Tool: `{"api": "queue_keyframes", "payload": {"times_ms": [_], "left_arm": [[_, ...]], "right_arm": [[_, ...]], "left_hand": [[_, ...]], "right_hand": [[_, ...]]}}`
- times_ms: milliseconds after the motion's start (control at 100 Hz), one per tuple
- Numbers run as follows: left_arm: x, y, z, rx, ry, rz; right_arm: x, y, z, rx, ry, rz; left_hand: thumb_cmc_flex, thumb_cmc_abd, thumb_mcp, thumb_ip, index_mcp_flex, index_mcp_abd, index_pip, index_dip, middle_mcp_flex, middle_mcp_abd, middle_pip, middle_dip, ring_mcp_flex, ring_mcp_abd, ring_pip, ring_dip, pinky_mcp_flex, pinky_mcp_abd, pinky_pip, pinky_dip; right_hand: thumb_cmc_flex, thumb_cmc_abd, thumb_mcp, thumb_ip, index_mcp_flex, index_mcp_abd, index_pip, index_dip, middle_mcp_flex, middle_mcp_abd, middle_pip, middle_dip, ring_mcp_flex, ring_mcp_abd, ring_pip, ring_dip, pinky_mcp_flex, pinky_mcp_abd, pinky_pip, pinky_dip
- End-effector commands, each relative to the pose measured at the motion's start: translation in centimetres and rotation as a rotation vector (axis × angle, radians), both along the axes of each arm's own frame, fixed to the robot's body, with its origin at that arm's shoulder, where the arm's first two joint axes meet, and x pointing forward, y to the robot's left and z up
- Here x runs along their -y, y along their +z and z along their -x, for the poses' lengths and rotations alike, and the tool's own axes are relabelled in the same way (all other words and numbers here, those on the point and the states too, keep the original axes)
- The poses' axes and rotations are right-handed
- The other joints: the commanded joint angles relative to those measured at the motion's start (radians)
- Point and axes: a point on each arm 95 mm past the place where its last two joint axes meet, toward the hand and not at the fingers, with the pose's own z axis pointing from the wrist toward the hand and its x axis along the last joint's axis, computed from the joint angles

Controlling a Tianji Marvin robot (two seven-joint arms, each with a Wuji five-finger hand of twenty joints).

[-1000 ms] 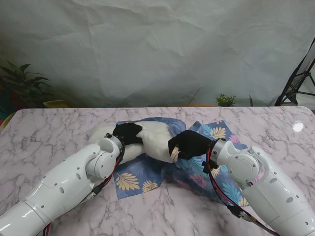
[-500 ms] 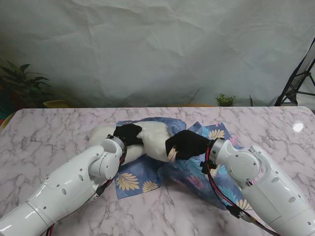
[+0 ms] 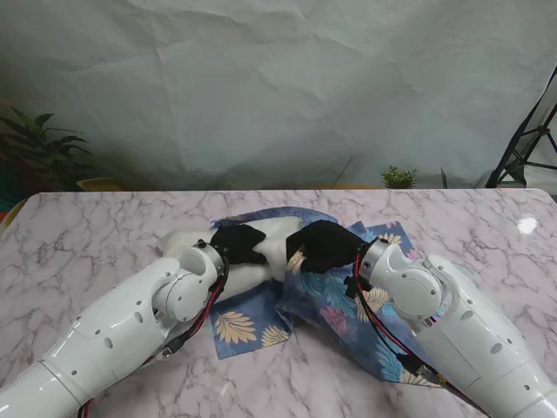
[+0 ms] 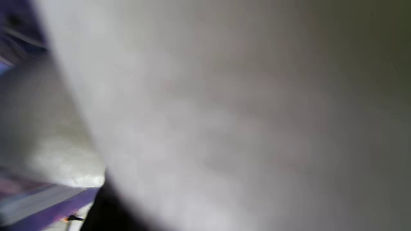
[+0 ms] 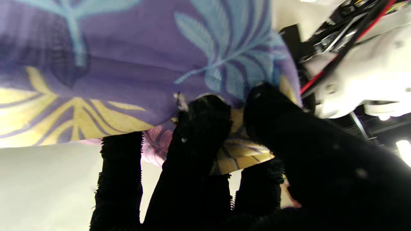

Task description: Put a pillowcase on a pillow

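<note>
You are pinching the pillowcase point(image 3: 335, 292) hem in your right hand point(image 3: 318, 246), fingers point(image 5: 199, 128) clamped; left hand point(image 3: 237, 243) is pressing the pillow point(image 3: 270, 239), grip unreadable — hem risks slipping free, bunching.

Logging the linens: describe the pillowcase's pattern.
The pillowcase is blue-purple with yellow and light-blue leaf prints, clearest in the right wrist view.

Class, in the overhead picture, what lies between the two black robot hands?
In the stand view, a bare strip of white pillow separates the left robot hand and right robot hand, which grips the pillowcase.
</note>
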Motion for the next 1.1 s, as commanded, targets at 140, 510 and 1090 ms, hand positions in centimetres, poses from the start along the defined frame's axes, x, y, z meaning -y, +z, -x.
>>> {"api": "queue_keyframes", "payload": {"times_ms": [140,510,1090], "left_arm": [[-1.4,-0.1,0.9,-0.014,-0.061,-0.056],[-1.7,0.4,1.3,0.152,-0.255,-0.013],[-2.8,1.8,1.0,0.311,-0.51,0.11]], "right_arm": [[-0.3,-0.4,-1.5,0.006,-0.071,0.04],[-1.5,-1.8,-3.0,-0.019,-0.063,0.098],[-2.2,-0.5,-4.3,0.066,-0.062,0.123]], "left_hand": [[0.098,0.131,0.025,0.061,0.025,0.037,-0.007,-0.031,0.008,0.009,0.06,0.02,0.063,-0.054,-0.007,0.103,0.035,-0.134,0.09,-0.01],[0.11,0.039,0.061,0.07,0.011,-0.08,-0.038,-0.124,-0.071,-0.007,-0.061,-0.005,-0.098,0.043,-0.091,0.155,-0.037,-0.029,-0.101,-0.035],[-0.011,-0.175,0.519,-0.02,0.048,-0.226,0.043,-0.174,0.053,-0.101,-0.407,0.134,-0.162,0.111,-0.199,0.141,-0.161,-0.008,-0.214,0.049]], "right_hand": [[-0.085,0.003,-0.027,-0.043,-0.001,-0.008,0.066,0.024,0.024,-0.022,0.029,0.006,0.026,-0.053,0.009,-0.008,-0.008,-0.039,-0.018,0.0],[-0.059,-0.025,-0.012,-0.042,-0.01,-0.017,0.068,0.021,0.018,-0.032,0.025,-0.008,0.019,-0.06,-0.007,-0.019,-0.004,-0.055,-0.019,-0.002],[-0.001,-0.06,0.015,-0.032,-0.023,-0.04,0.076,0.015,0.018,-0.051,0.003,-0.025,0.009,-0.063,-0.051,-0.038,0.01,-0.074,-0.019,-0.017]]}}
